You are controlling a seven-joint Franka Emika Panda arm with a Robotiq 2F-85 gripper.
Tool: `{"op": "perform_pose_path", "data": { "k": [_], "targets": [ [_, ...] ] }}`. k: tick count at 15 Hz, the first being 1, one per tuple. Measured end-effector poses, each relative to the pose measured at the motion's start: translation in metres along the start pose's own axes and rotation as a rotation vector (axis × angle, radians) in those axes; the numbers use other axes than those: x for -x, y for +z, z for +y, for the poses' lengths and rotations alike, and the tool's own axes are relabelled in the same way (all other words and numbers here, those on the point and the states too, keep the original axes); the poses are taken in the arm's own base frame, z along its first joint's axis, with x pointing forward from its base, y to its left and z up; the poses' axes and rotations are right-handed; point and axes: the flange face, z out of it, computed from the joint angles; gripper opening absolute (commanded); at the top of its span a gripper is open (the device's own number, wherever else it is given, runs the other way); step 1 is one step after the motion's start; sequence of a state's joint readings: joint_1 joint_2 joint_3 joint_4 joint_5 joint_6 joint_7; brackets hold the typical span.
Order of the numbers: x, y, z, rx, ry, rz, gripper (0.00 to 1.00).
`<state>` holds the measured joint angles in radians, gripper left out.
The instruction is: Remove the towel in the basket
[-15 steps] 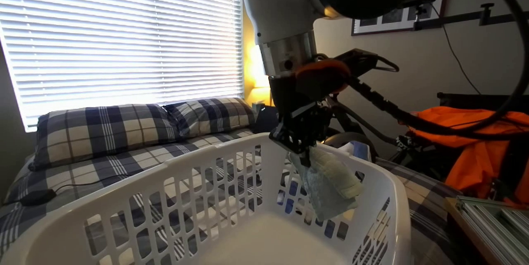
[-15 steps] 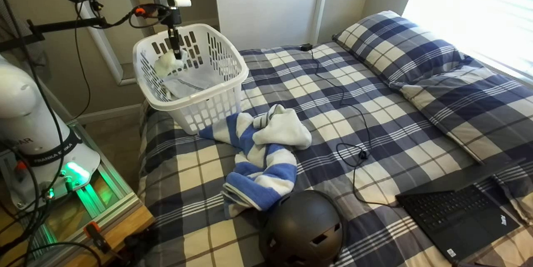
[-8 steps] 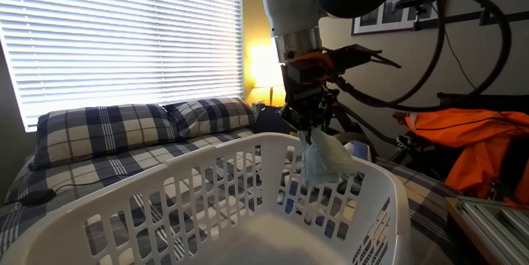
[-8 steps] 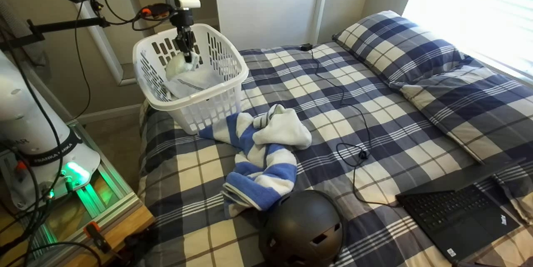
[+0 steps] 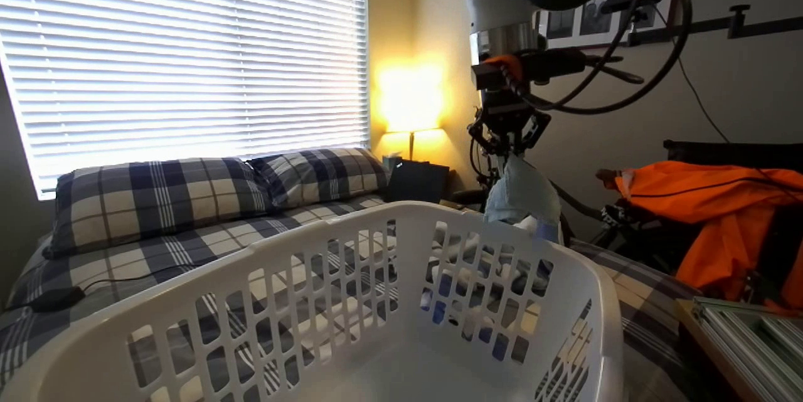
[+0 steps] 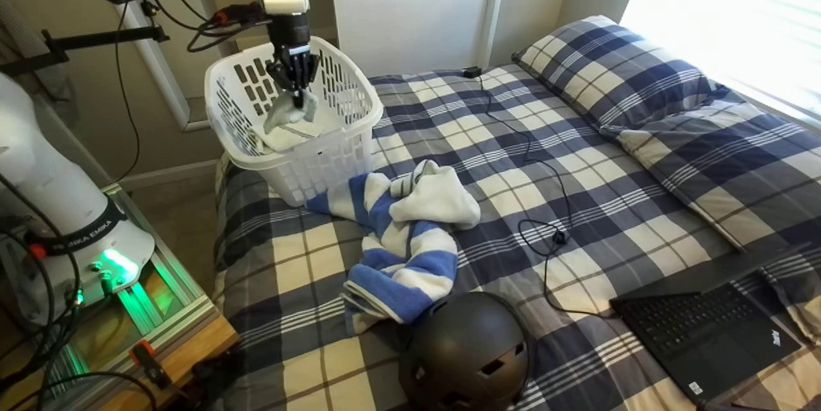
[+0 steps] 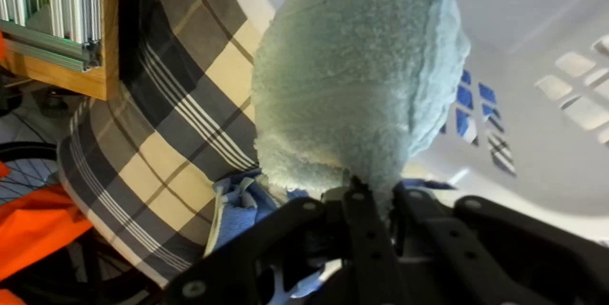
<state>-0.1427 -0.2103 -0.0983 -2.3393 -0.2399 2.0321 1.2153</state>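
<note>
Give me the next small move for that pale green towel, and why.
I'd ease the gripper slightly toward the striped towel, without lowering. It grips the pale green towel, whose bottom edge appears close to the rim of the basket in an exterior view; the wrist view shows it overlapping both basket and bed, so it may not be clear.

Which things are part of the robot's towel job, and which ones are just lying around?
Part of the job:
gripper, holding the towel
pale green towel
white basket

Just lying around:
blue-and-white striped towel, on the bed
white cloth, touching the striped one
black helmet
open laptop
</note>
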Motion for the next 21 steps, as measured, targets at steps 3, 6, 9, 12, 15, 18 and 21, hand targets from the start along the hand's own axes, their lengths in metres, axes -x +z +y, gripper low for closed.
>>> {"op": "perform_pose_path", "data": {
  "k": [3, 6, 9, 12, 15, 18, 21],
  "targets": [
    [-0.042, 0.009, 0.042, 0.005, 0.154, 0.017, 0.02],
    [-0.081, 0.026, 0.079, 0.009, 0.308, 0.044, 0.02],
    [-0.107, 0.043, 0.106, 0.0, 0.45, 0.084, 0.02],
    [-0.116, 0.059, 0.112, -0.05, 0.571, 0.14, 0.36],
    [-0.114, 0.078, 0.101, -0.113, 0.621, 0.177, 0.55],
    [-0.109, 0.086, 0.089, -0.132, 0.607, 0.223, 0.76],
    [-0.094, 0.072, 0.075, -0.148, 0.504, 0.293, 0.96]
  ]
}}
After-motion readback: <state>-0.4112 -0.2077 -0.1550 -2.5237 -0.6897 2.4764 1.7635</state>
